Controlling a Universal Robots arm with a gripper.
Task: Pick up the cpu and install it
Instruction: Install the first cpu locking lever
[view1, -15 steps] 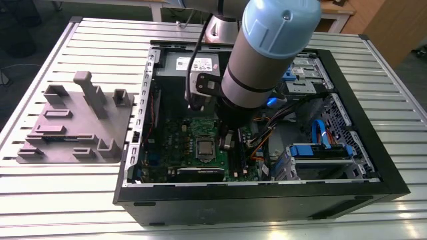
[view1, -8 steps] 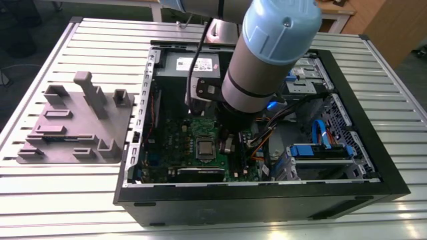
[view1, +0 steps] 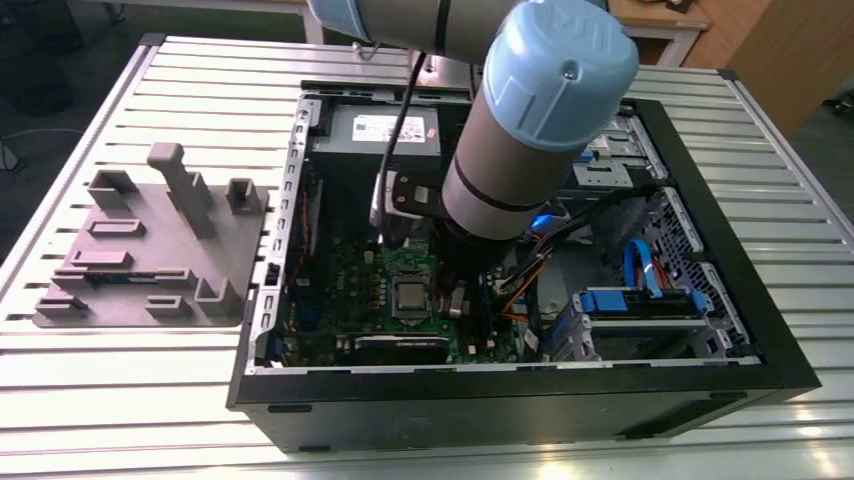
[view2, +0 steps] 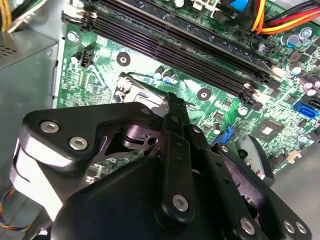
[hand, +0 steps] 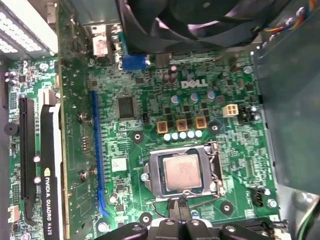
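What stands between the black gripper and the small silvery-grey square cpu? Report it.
Nothing visible. In the first wrist view the black gripper hangs beside the metal socket frame; the silvery square cpu lies inside it, top bare.

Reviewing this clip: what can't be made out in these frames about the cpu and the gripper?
1. Second wrist view: the gripper covers most of the socket.
2. Exterior view: the arm hides the middle of the case; the cpu is too small to judge its seating.
3. First wrist view: the picture's edge cuts off the gripper, so contact with the cpu is unclear.
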